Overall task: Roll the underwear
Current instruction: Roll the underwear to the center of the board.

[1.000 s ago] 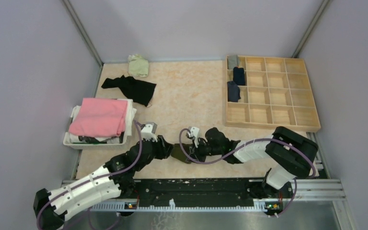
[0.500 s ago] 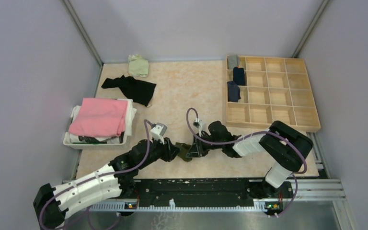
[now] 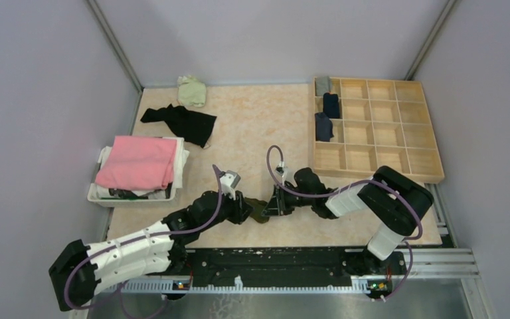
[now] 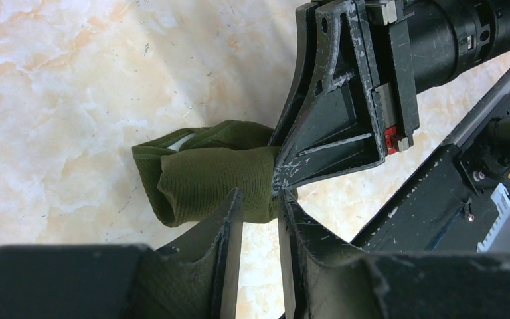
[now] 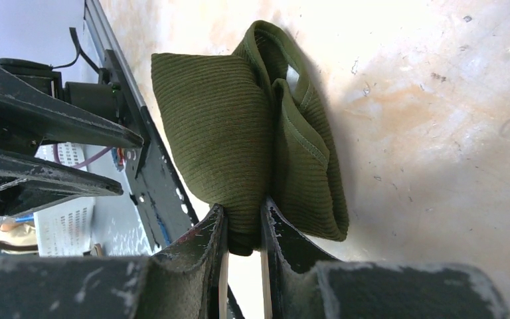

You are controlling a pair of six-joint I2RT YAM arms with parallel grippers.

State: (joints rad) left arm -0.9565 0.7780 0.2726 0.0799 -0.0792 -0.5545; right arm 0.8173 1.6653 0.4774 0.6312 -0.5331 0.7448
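Olive-green ribbed knit underwear [image 3: 260, 211]: rolled into a short, fat cylinder, with a hemmed flap folded alongside and a white label peeping out [image 5: 293, 78]. It sits at the near centre of the marbled tabletop [image 3: 259, 133].

Three more rolls sit in the left column of the wooden divided tray [image 3: 378, 177], one per cell: grey roll [image 3: 323, 85] farthest, navy roll [image 3: 331, 105] next, second navy roll [image 3: 323, 126] third.

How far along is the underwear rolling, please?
Done: three rolls sit in the wooden compartment tray. In hand: the right gripper pinches the rolled olive green underwear, left gripper at it. Left: the loose black garment, perhaps the pale green cloth too.
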